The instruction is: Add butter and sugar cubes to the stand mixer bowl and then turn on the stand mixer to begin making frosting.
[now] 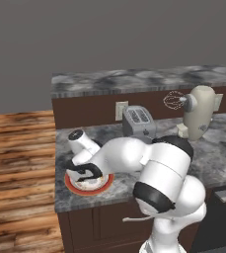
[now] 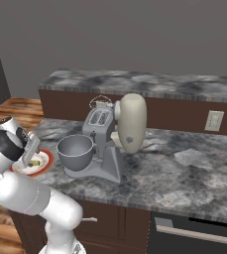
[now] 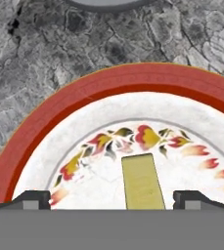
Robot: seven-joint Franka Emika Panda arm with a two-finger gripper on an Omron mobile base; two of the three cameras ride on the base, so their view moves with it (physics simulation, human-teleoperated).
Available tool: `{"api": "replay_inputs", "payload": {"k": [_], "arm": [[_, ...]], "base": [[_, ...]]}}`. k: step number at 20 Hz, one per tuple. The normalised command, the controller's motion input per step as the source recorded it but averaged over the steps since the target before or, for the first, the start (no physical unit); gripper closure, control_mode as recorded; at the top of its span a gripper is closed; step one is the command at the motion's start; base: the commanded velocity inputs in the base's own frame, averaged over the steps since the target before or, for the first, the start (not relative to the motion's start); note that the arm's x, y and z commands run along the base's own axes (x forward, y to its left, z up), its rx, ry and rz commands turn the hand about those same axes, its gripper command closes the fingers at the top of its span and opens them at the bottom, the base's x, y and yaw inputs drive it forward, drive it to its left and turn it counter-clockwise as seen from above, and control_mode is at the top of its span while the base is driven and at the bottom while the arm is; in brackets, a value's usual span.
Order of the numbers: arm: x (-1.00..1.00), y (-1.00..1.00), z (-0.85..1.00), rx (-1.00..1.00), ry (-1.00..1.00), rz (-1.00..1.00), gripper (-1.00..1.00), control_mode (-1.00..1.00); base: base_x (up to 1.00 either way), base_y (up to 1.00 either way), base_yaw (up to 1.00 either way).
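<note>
Behind the plate (image 2: pixel 44 159) stand toaster (image 1: pixel 139 122) and stand mixer (image 2: pixel 127 130)

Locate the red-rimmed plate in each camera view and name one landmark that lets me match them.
Left base view: red-rimmed plate at lower left, on the counter's front edge, partly under the arm.
Right base view: at far left, beside the stand mixer bowl.
Hand view: its rim arcs across the middle, the butter lying on it.
Shared landmark: the plate's red rim.

You see the gripper (image 1: pixel 87 174) low at centre left of the frame, over the red-rimmed plate (image 1: pixel 74 186) on the grey counter (image 1: pixel 218 148). The toaster (image 1: pixel 138 122) stands mid-frame; the stand mixer (image 1: pixel 199 112) stands upper right, head tilted back.
</note>
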Motion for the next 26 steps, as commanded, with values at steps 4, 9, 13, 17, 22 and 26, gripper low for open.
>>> {"api": "replay_inputs", "payload": {"k": [4, 9, 13, 17, 22, 26], "arm": [[0.00, 0.00, -0.32, 0.00, 0.02, -0.09, -1.00, -1.00], [0.02, 0.00, -0.37, 0.00, 0.03, -0.06, -1.00, -1.00], [0.00, 0.11, -0.36, 0.00, 0.03, -0.08, 1.00, -1.00], [-0.09, 0.00, -0.08, 0.00, 0.00, -0.13, 1.00, -1.00], [-0.33, -0.04, 0.23, 0.00, -0.04, -0.16, 1.00, -1.00], [-0.34, -0.21, 0.81, 0.01, -0.09, -0.17, 1.00, -1.00]], "base": [[0.00, 0.00, 0.00], [0.00, 0.00, 0.00], [0.00, 0.00, 0.00], [0.00, 0.00, 0.00], [0.00, 0.00, 0.00], [0.00, 0.00, 0.00]]}}
